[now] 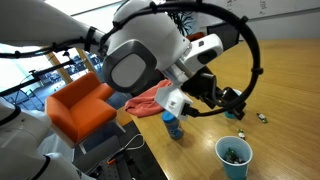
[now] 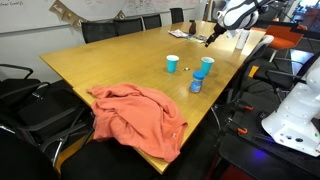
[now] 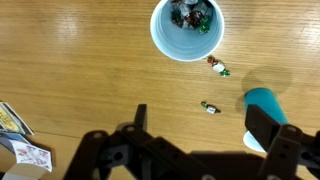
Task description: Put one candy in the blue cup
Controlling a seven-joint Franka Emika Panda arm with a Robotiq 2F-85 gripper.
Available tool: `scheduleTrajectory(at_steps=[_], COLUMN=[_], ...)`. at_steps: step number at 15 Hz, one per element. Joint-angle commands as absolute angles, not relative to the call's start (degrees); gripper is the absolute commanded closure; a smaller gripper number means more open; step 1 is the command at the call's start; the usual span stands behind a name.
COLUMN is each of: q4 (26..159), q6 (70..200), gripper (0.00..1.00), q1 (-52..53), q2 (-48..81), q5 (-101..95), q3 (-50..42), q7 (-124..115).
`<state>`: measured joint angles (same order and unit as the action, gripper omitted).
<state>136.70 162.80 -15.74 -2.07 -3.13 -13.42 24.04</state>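
1. Wrist view: end effector (image 3: 200,125) gapes wide, holding nothing.
2. Candy (image 3: 209,107) lies on the counter (image 3: 80,70) right of centre, below the blue cup (image 3: 187,30).
3. Looks tiny, light and slippery-wrapped; I'd pinch across its middle.

We can read no text anywhere; the printed paper (image 3: 28,155) at the wrist view's lower left is too blurred.

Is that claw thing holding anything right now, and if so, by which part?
Nothing is held. In the wrist view the fingers stand wide apart above the table, and the nearest candy lies loose on it, untouched.
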Motion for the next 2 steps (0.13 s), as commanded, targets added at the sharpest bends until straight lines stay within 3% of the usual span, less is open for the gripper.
scheduleTrajectory(at_steps=[1, 2], q4=[137.90, 137.91], q6=[160.30, 160.76], gripper=[0.00, 0.00], q1=[-14.80, -14.88], q2=[-5.85, -5.97], q5=[-4.68, -5.92], q3=[-13.68, -13.63], q7=[22.10, 21.19])
